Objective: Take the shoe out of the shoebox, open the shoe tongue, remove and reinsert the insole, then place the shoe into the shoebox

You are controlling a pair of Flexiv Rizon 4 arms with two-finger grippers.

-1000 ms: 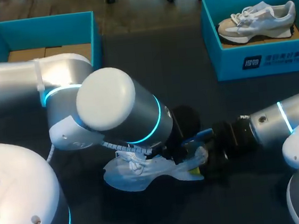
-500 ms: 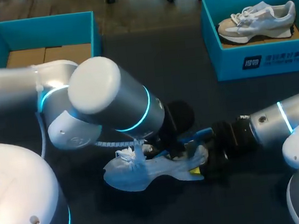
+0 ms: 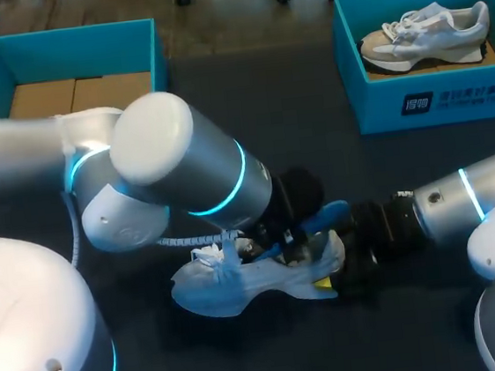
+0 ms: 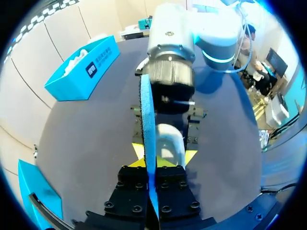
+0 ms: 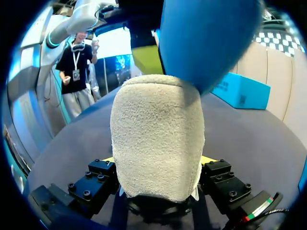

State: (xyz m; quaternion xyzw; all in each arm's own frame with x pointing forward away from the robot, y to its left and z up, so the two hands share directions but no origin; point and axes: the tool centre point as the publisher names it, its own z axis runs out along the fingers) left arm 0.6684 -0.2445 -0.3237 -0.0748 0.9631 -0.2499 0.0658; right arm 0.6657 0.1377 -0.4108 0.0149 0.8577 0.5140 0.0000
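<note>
**Insole in hand, heel held fast near the worktop's [image 3: 309,99] front edge**

A shoebox [image 3: 64,45] stands open at the far left corner. Our left pincer [image 4: 164,155] is clamped on the blue insole [image 4: 147,120], which stands edge-up over the collar of the pale shoe [image 3: 231,285] midway along the near edge. Our right pincer [image 5: 158,163] grips the heel from both sides. We judge the step goes best if the right pins the heel while the left moves the insole along the shoe's length, without twisting.

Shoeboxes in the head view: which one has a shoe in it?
The far right shoebox holds a pale shoe; the far left shoebox shows only its cardboard floor.
</note>
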